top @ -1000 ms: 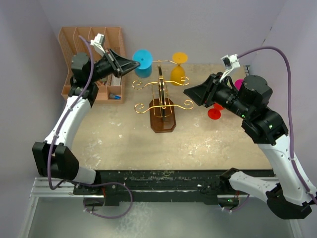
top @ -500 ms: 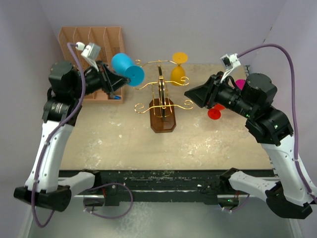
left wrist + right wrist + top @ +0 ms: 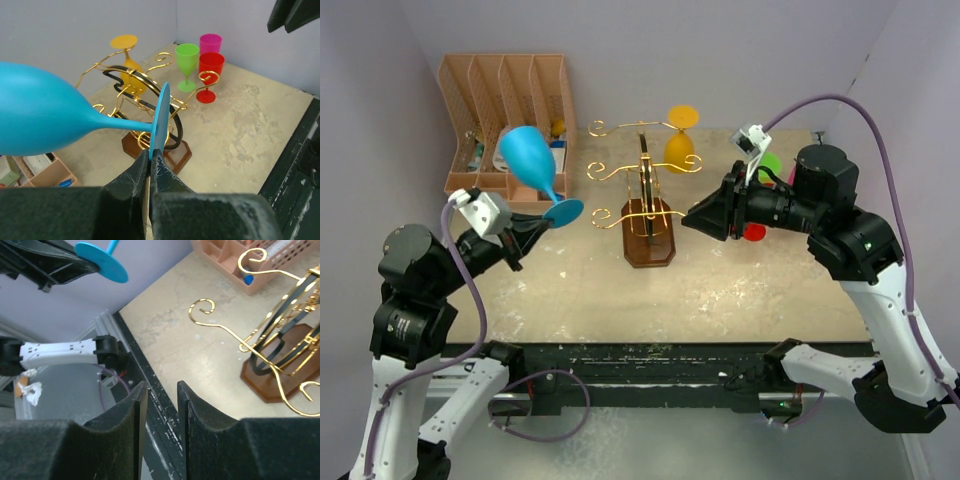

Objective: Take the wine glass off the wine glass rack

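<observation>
Left wrist view, left tool point(image 3: 150, 155) pinching wine glass point(image 3: 45, 117), cups point(image 3: 210, 65) unobstructed

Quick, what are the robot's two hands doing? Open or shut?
Left gripper: shut on the round foot of the blue plastic wine glass.
Right gripper: open, holding nothing.

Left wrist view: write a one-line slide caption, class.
Left claw pinches the blue wine glass by its foot, clear of the gold wine glass rack.
</observation>
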`<state>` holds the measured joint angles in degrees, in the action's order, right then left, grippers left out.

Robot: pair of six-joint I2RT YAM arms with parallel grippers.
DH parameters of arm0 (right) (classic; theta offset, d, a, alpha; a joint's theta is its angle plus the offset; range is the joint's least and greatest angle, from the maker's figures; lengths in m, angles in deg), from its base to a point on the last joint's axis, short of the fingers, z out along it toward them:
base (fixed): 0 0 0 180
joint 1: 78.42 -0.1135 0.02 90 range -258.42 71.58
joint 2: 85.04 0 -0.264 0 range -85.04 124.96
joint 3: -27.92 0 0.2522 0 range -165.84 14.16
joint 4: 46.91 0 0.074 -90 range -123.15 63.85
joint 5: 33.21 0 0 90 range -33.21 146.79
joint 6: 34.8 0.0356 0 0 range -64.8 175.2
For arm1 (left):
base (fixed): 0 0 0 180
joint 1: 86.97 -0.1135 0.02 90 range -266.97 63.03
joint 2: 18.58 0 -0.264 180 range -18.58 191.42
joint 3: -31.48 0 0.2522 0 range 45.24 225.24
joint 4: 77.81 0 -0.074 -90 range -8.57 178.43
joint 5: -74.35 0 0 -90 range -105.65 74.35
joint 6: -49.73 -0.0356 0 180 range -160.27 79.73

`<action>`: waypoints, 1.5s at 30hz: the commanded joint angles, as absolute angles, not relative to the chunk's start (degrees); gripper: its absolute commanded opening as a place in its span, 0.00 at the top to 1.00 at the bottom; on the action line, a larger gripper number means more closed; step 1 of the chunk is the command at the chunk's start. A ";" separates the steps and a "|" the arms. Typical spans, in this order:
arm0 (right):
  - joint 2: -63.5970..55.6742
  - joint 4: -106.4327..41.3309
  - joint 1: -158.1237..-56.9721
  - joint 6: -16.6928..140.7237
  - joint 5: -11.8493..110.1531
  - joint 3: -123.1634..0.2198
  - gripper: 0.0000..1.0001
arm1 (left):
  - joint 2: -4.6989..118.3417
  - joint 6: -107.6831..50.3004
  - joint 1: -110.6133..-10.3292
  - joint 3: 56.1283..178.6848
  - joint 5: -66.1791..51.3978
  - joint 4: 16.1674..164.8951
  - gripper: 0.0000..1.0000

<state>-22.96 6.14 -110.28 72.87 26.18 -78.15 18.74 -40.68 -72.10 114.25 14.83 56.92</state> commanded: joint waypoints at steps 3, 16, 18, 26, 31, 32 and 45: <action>-23.00 4.11 -110.45 72.53 17.28 -79.66 0.66 | 18.92 -46.07 -71.68 112.79 35.21 61.47 1.00; -6.65 -12.65 -112.37 83.80 -2.41 -86.49 0.44 | 17.82 -47.85 -71.46 112.68 40.94 63.67 1.00; -4.26 -13.97 -114.31 84.03 -1.92 -88.67 0.40 | 17.77 -47.85 -71.41 112.99 41.55 64.74 1.00; 3.77 3.89 -115.07 73.74 10.14 -111.63 0.37 | 15.84 -46.53 -71.45 114.46 47.10 64.76 1.00; 1.21 8.19 -114.98 69.32 12.21 -111.22 0.36 | 12.45 -42.25 -71.43 114.50 52.37 65.26 1.00; -0.08 8.10 -114.96 68.68 12.26 -109.70 0.35 | 11.80 -40.47 -71.42 114.31 53.47 66.17 1.00; -7.61 0.89 -114.91 65.56 -2.94 -102.47 0.34 | 8.28 -2.66 -70.11 104.51 68.65 105.95 1.00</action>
<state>-4.86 6.10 -114.95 66.99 3.49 -103.90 7.92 -12.11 -71.38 104.63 64.44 95.37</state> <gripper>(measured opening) 0.650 0.010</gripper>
